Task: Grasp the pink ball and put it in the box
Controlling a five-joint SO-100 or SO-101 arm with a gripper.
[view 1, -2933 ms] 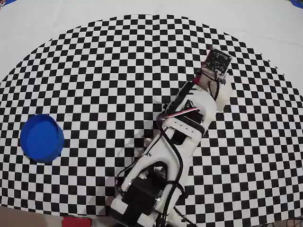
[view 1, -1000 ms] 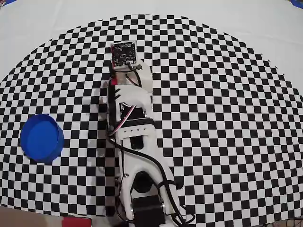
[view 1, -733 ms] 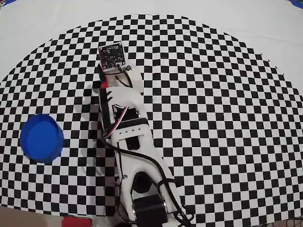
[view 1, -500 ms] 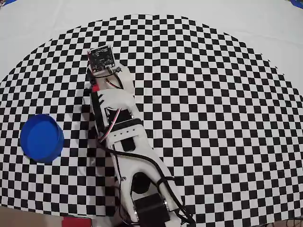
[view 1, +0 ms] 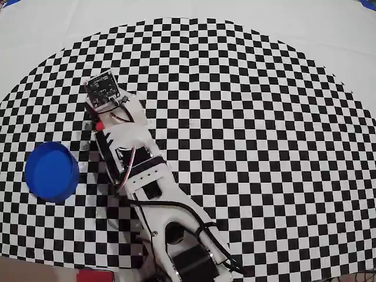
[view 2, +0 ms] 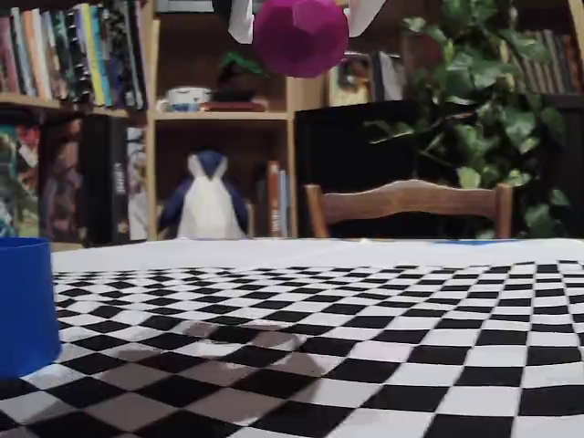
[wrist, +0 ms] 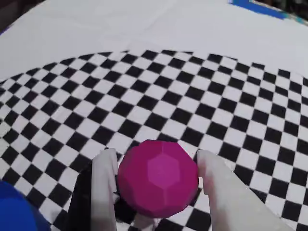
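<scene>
**Colours and patterns on the table**

- Small faceted matte sphere, the pink ball (wrist: pixel 158 179): magenta throughout.
- Two-finger plastic gripper (wrist: pixel 159 190): white fingers.
- Round shallow cup-like container, the box (view 1: pixel 51 171): bright solid blue.
- Flat table covering (view 1: pixel 247 117): black-and-white checkerboard in a rounded patch, plain white border.
- Jointed robot arm (view 1: pixel 153 188): white shells, black motors, black and red cabling.
- Stuffed penguin toy (view 2: pixel 208 206) on the shelf: dark blue with white front.
- Wooden chair back (view 2: pixel 411 203): warm brown.

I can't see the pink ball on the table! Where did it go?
The pink ball is up in the air, squeezed between the gripper's two white fingers. In the fixed view it hangs high above the checkered mat, right of the blue box.
</scene>
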